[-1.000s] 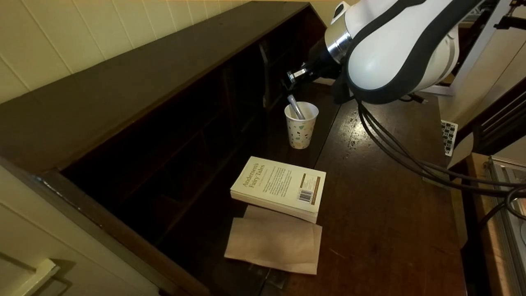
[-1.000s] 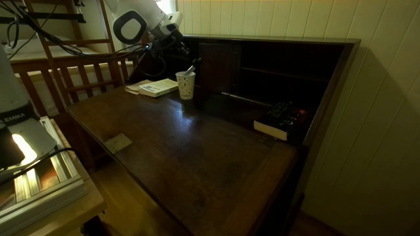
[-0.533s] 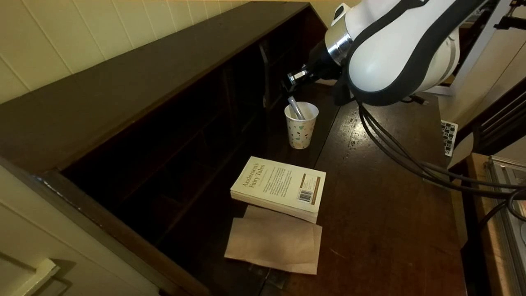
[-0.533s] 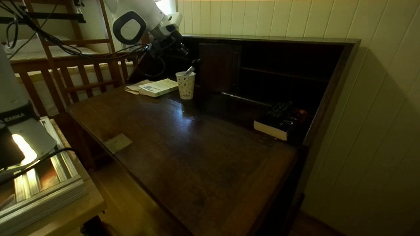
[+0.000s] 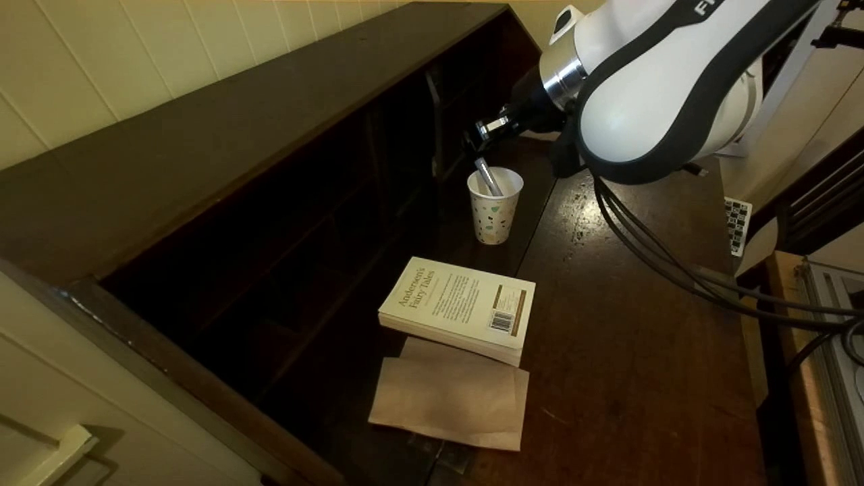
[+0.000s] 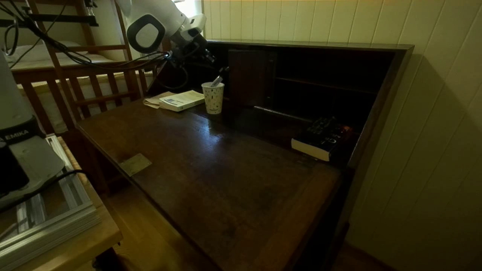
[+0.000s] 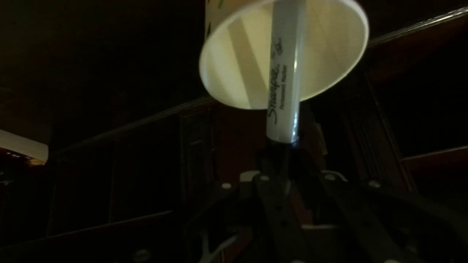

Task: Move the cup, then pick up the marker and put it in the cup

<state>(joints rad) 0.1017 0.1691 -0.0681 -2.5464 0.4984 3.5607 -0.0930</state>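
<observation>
Pale paneling [image 6: 301,20] backs a dark tabletop [image 6: 226,180] as a white arm [image 5: 655,101] extends over it, with a white book [image 5: 466,304] and a black book [image 6: 320,136] lying well apart on its surface and brown paper [image 5: 449,405] just beside the white one. At the arm's end, the claw [image 7: 283,155] hangs near the upright, speckled cup [image 5: 495,219], pinching the dark end of the marker [image 7: 286,73], which slants down past the rim to the inside.

I see a cream vertical-plank wall [image 6: 301,20] behind the dark brown wooden desk [image 6: 226,177], a slatted brown wooden frame [image 6: 105,98] past its end, a yellow-brown floor [image 6: 147,226] below.
</observation>
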